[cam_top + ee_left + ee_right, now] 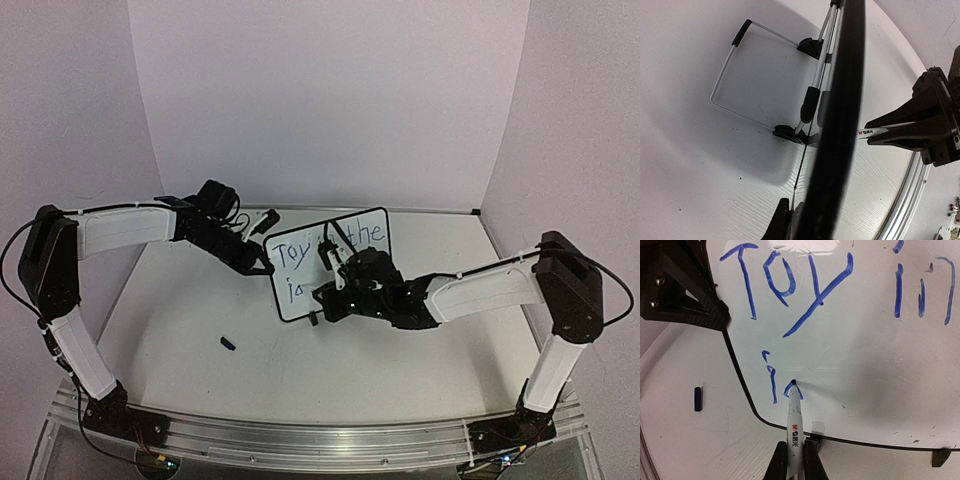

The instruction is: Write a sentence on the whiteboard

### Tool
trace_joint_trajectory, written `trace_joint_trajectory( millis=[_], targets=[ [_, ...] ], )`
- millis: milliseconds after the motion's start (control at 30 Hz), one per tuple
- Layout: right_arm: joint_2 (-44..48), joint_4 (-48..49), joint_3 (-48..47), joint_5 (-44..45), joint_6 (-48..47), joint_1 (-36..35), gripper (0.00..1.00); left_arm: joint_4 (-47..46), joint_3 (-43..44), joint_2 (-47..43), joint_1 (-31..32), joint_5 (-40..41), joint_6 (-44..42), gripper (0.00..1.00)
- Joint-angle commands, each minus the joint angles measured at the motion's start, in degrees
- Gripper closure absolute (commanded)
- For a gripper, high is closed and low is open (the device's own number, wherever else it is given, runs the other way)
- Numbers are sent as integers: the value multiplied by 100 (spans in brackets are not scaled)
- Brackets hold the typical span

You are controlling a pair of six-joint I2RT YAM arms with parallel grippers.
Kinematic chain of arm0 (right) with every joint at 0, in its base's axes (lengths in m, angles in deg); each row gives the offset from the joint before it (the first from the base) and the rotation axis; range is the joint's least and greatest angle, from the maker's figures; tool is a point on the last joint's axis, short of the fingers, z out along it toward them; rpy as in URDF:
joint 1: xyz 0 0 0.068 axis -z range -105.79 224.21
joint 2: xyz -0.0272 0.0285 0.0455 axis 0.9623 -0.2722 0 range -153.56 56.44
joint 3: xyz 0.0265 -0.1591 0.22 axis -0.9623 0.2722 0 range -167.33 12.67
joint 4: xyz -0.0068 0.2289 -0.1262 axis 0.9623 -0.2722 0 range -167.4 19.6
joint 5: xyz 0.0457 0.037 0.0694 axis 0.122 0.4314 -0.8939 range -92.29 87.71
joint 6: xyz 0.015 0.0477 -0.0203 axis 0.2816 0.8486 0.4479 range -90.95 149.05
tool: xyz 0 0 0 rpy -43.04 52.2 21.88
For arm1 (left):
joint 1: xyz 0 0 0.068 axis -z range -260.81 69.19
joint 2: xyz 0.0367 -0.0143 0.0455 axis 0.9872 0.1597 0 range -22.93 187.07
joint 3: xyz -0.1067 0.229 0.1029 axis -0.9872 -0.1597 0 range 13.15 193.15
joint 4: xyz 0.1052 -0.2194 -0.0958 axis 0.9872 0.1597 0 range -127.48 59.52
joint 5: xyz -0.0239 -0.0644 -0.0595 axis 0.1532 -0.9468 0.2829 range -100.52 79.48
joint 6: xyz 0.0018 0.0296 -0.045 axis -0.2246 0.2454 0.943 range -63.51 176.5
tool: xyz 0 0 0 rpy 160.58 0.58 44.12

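Note:
The whiteboard stands tilted on a wire stand at mid-table. Blue lettering, the sentence, reads "Toy in" on the top line, with "the" further right in the top view. A "j" and part of a round letter begin the second line. My right gripper is shut on a white marker, whose blue tip touches the board at that round letter. My left gripper is shut on the whiteboard's left edge; in the top view it sits at the board's left side.
A small blue marker cap lies on the table in front of and left of the board, also seen from the right wrist. White walls enclose the back and sides. A metal rail runs along the near edge.

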State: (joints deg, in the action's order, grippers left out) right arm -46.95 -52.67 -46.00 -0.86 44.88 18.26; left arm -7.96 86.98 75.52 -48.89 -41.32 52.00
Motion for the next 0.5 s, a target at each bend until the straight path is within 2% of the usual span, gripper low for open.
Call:
trace_joint_trajectory(
  millis=[0,200,467],
  targets=[
    [355,54,-141,-61,-70,23,100,204,133,165,51,326,-8,100],
    [694,55,188,88,22,21,100,204,134,174,50,321,-8,100],
    [406,54,93,234,34,25,100,203,133,183,51,324,-8,100]
  ],
)
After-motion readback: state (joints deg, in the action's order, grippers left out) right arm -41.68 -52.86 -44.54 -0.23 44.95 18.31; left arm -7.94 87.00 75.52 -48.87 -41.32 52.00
